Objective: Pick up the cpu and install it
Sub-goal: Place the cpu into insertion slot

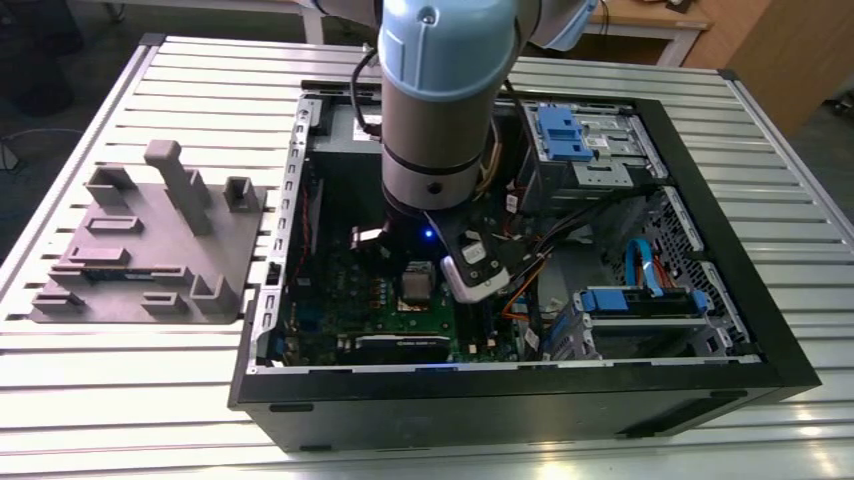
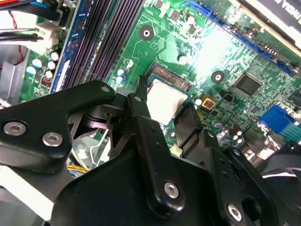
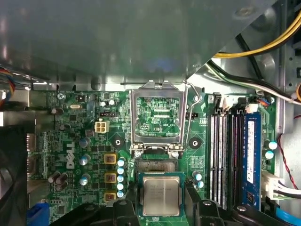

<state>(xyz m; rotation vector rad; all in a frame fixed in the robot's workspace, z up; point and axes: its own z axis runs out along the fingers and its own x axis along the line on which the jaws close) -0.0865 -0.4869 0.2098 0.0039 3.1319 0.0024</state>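
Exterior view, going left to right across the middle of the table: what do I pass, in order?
Grey plastic block → computer case's side wall → cpu → orange cables → blue drive bracket.

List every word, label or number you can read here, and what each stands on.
No text can be quoted.
cpu top: grey print, too small to read.
motherboard: white maker's logo, left unquoted; component codes too small.
blue memory module: label too small.
black card: white lettering, cut off at the edge.
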